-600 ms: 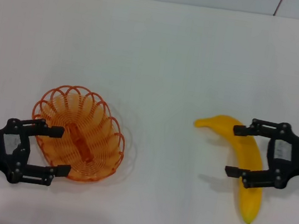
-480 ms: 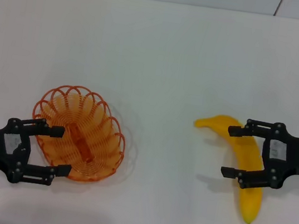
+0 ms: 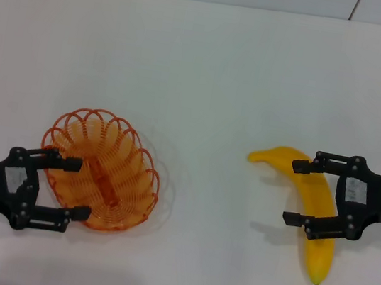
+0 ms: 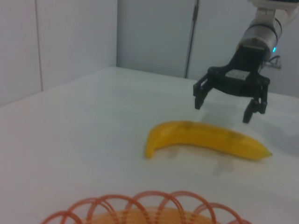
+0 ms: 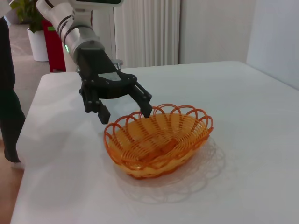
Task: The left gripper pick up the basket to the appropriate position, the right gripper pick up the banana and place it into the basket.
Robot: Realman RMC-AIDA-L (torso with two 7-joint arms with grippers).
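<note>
Basket [image 3: 102, 170] sat on the white table [image 3: 208, 73] over on the robot's left side, oval orange wire thing with the loopy rim, resting flat and upright. Left gripper [image 3: 69, 187] was right at its near-left edge with the prongs spread wide. From the head view one prong reached over the rim above the inside of the basket and the other sat just outside the rim lower down. The right wrist view [image 5: 124, 108] showed the same deal: claw spread, straddling the rim at the end of the basket [image 5: 159, 138], tips at about rim height. Couldn't tell if either prong was actually touching the wire, and nothing was clamped.

Banana [image 3: 307, 203] lay on the table well apart from the basket, on the robot's right, curved, with one pointed end aimed toward the middle of the table and the other toward the robot. Right gripper [image 3: 306, 191] hovered over its middle with the prongs wide apart, both reaching across above the fruit. In the left wrist view the claw [image 4: 229, 103] hung clearly above the banana [image 4: 205, 138], fingertips pointing down and not touching it, and the banana rested flat on the table with a bit of shadow under it.
</note>
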